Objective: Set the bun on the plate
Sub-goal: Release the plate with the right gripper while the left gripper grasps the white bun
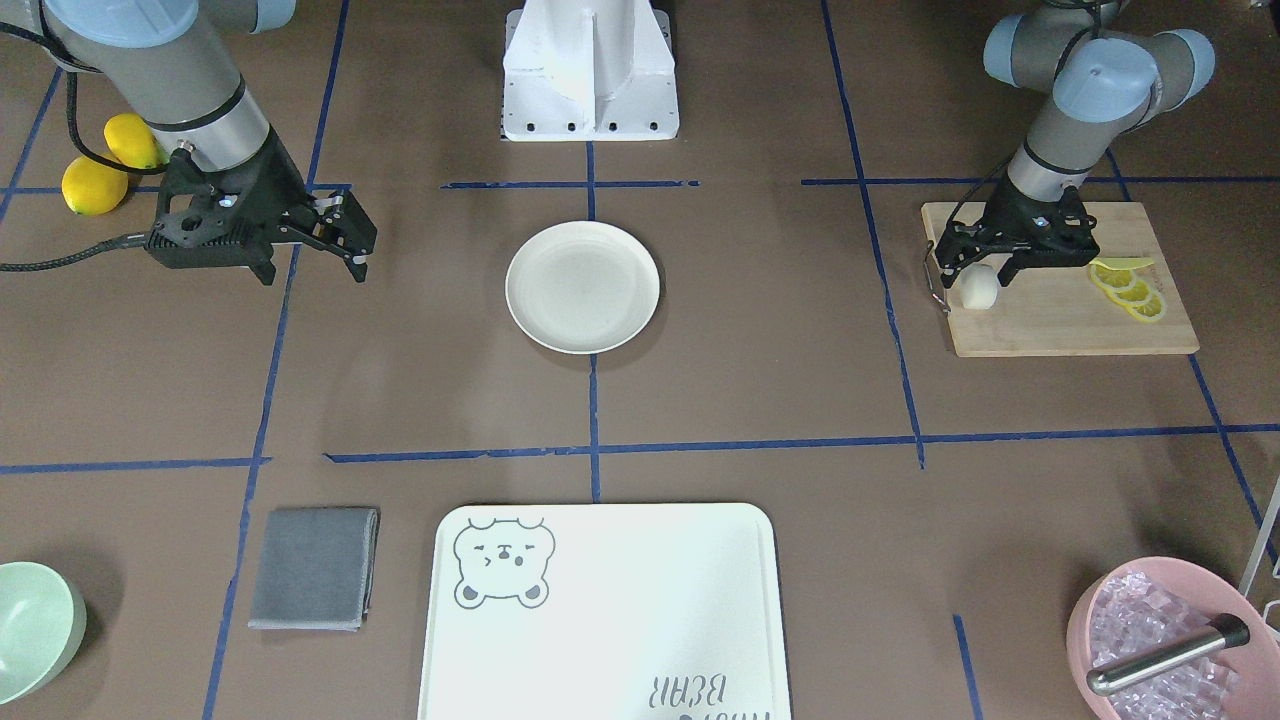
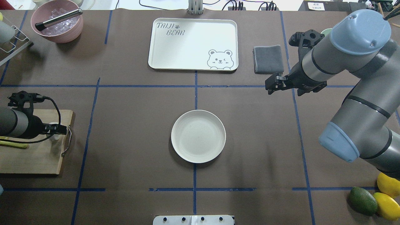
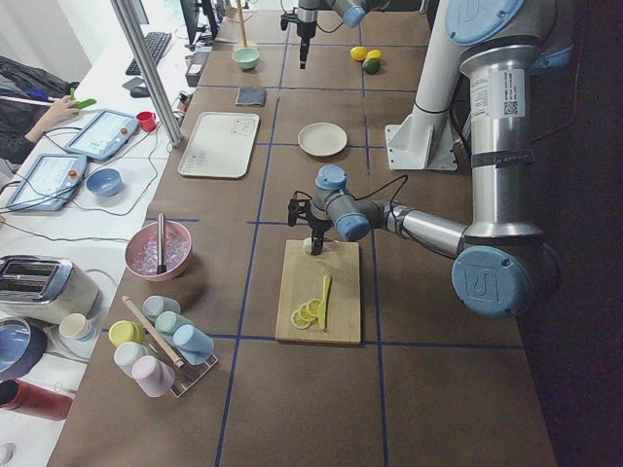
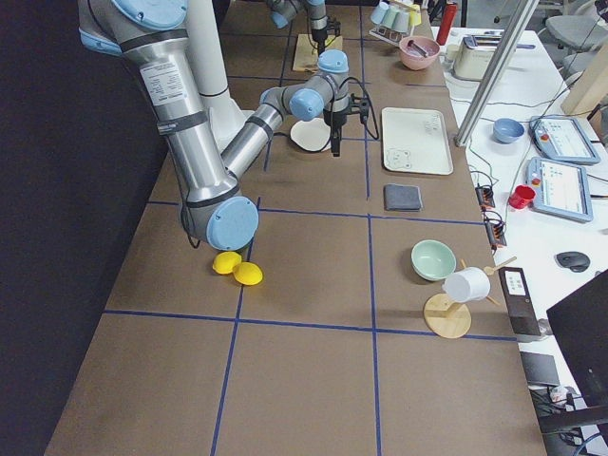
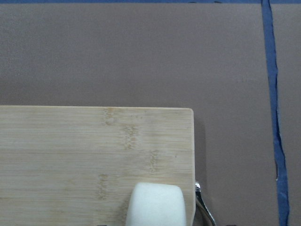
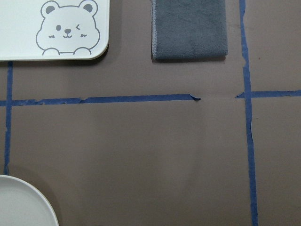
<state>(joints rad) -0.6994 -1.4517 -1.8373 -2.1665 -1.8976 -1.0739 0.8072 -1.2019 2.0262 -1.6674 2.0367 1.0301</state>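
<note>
The small white bun stands on a wooden cutting board, near the board's corner by the metal handle; the left wrist view shows the bun at its bottom edge. My left gripper hangs right over it, open, one finger on each side. The round cream plate lies bare at the table's middle, also seen from overhead. My right gripper hovers open and holds nothing, off to the plate's side, above the brown table.
Lemon slices lie on the board's other end. A white bear-print tray, a folded grey cloth, a pale green bowl and a pink bowl of ice line the far side. Whole lemons sit behind my right arm.
</note>
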